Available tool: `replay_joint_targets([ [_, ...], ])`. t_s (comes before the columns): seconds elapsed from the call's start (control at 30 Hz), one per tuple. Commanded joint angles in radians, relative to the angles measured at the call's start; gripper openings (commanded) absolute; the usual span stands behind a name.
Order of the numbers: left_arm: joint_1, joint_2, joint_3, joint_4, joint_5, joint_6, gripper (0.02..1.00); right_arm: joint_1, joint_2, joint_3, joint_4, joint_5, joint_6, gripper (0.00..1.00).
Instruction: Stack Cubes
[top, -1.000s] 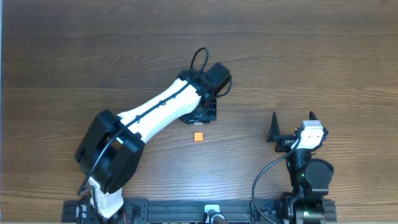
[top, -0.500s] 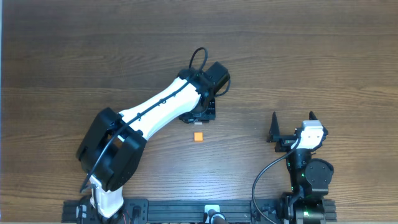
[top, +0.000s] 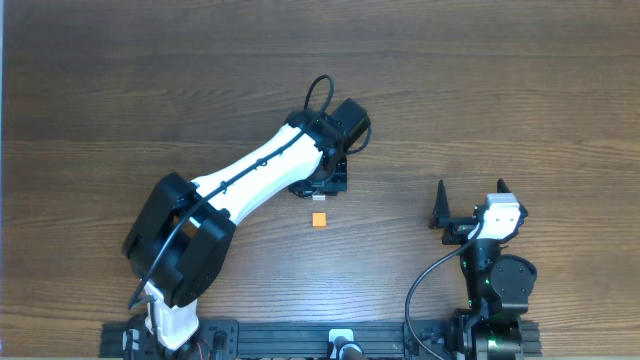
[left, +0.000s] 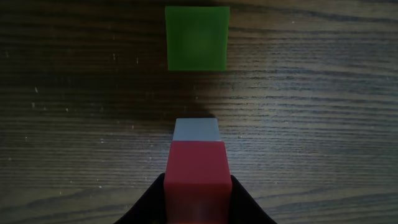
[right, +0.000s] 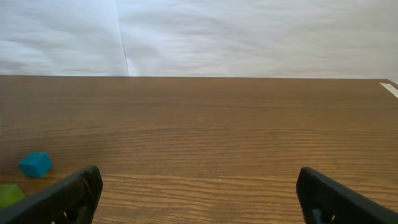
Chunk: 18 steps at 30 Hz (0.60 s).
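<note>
Tabletop (top: 520, 80) of wood bears blue cube (top: 319, 220) before white backdrop (right: 249, 37).

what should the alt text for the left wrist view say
The left tool holds a red cube over a wooden table. A grey cube shows just past the red one, and a green cube lies farther off.

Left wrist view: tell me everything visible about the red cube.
The red cube is a plain, matte, sharp-edged block, clamped squarely in the left hand between its two dark fingers. A grey cube shows right against its far edge; whether red rests on it or hangs above cannot be told. The green cube lies apart, farther off on the wooden table.
</note>
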Motion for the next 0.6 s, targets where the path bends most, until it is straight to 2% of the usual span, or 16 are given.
replay_joint_targets([
  [0.03,0.008,0.021,0.015,-0.001,-0.005,-0.031,0.038,-0.006,-0.006,-0.007,0.0,-0.005,-0.001,0.993],
  [0.57,0.007,0.037,0.015,-0.002,-0.005,-0.037,0.04,-0.006,-0.006,-0.007,0.0,-0.005,-0.001,0.993],
  [0.6,0.007,0.037,0.015,0.0,-0.005,-0.037,0.084,-0.006,-0.006,-0.007,0.0,-0.005,-0.001,0.991],
])
